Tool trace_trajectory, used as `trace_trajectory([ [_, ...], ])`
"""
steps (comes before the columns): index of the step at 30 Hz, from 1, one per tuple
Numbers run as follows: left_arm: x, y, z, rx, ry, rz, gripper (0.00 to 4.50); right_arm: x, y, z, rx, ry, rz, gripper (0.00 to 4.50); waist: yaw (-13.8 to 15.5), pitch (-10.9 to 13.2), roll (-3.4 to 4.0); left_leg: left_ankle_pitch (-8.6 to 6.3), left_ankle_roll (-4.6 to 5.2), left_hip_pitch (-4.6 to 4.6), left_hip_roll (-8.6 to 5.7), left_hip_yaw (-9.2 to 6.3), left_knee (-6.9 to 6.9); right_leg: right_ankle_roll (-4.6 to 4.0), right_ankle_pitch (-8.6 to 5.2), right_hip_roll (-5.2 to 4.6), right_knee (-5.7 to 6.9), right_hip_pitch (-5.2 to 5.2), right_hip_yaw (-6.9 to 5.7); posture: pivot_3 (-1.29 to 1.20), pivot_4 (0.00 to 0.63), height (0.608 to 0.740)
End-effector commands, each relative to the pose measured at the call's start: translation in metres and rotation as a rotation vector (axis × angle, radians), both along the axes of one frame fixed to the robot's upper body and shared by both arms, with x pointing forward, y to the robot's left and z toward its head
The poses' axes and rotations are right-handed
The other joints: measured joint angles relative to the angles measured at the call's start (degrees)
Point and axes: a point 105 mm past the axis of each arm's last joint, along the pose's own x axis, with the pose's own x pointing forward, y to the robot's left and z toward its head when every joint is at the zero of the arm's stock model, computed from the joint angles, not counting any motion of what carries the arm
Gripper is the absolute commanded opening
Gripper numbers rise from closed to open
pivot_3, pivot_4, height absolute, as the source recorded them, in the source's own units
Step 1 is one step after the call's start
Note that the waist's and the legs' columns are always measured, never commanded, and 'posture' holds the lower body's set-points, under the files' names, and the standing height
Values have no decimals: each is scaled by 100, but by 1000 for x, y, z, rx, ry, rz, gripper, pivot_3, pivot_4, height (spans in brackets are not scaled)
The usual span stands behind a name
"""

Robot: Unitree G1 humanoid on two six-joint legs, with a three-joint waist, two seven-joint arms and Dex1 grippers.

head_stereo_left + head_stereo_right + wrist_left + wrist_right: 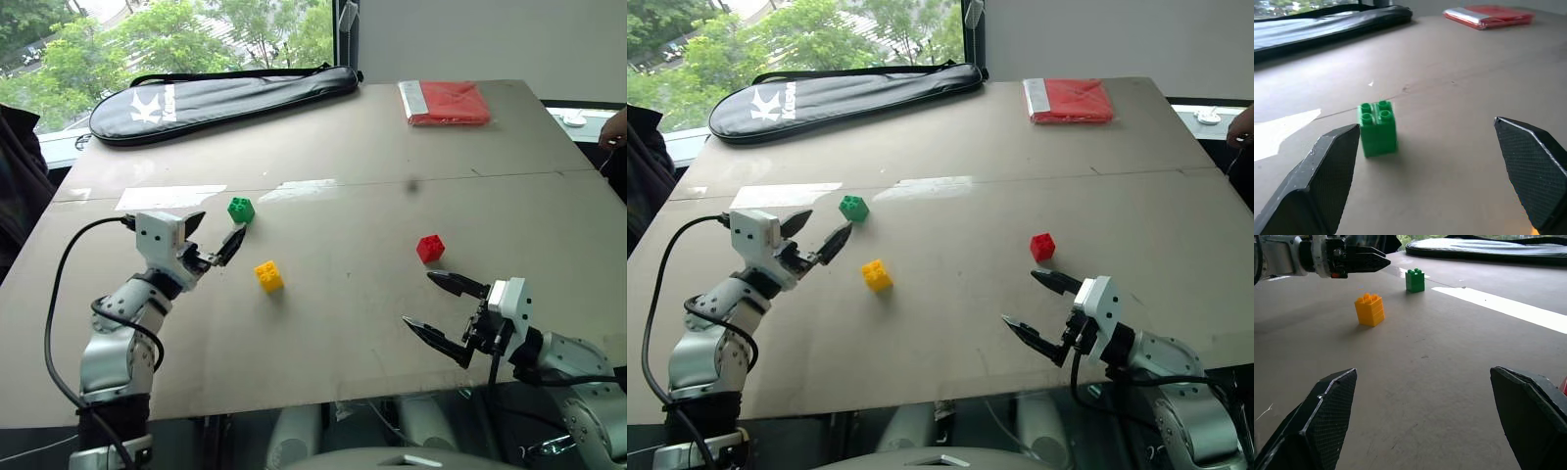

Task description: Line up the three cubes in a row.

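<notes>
Worktop [323, 333] has all three cubes scattered, no row yet: green cube [241, 210] just off the left hand [217, 235], yellow cube [269, 276] nearby, red cube [430, 248] near the right hand [443, 309]. Both hands spread wide, empty (nothing gripped).

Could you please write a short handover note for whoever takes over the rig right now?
Left gripper: open, empty, just short of the green cube.
Right gripper: open, empty, near the red cube.
Yellow cube sits apart, nearer than the green one; all three are scattered on the table.
Done: nothing placed yet.
Left: bring all three cubes into one row.
</notes>
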Motion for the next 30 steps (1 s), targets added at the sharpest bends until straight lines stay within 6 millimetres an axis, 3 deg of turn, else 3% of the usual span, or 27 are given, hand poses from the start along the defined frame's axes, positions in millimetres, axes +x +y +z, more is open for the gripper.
trace_trajectory([
  [1,16,12,-4,58,26,102,4500,0,6,17,41,-76,17,4468,-8,-1,-1,0,0,0,0,1,0,0,0,0,0,0,1,0,150,701],
  [4,44,-1,-13,106,57,110,4500,3,8,21,52,-107,15,4468,25,-1,-5,0,-1,-8,-3,0,-1,10,5,-3,-2,-3,-1,0,150,701],
  [9,70,-19,-25,98,95,81,4500,7,8,26,62,-139,-7,4468,47,-5,-12,0,-1,-10,-9,-10,0,16,10,-4,-3,-2,-9,0,150,701],
  [15,80,-24,-31,96,108,75,4500,8,10,29,79,-157,-12,4468,0,-5,-13,0,-1,-11,-8,-12,-1,21,16,-4,-2,-4,-10,0,150,701],
  [22,79,-17,-31,116,94,101,1335,7,9,30,83,-165,-26,4500,-4,-5,-13,0,-1,-9,-8,-12,-1,22,16,-5,0,-3,-10,0,150,701],
  [25,79,-23,-24,109,75,42,1345,7,7,30,82,-165,-32,4500,-4,-5,-13,0,-1,-9,-8,-13,-1,22,16,-5,1,-3,-10,0,150,701],
  [30,65,-89,12,159,-10,-508,1345,7,-10,26,73,-152,-55,4500,54,-5,-16,1,-2,-18,-12,-17,2,16,18,-5,0,-4,-18,0,150,701],
])
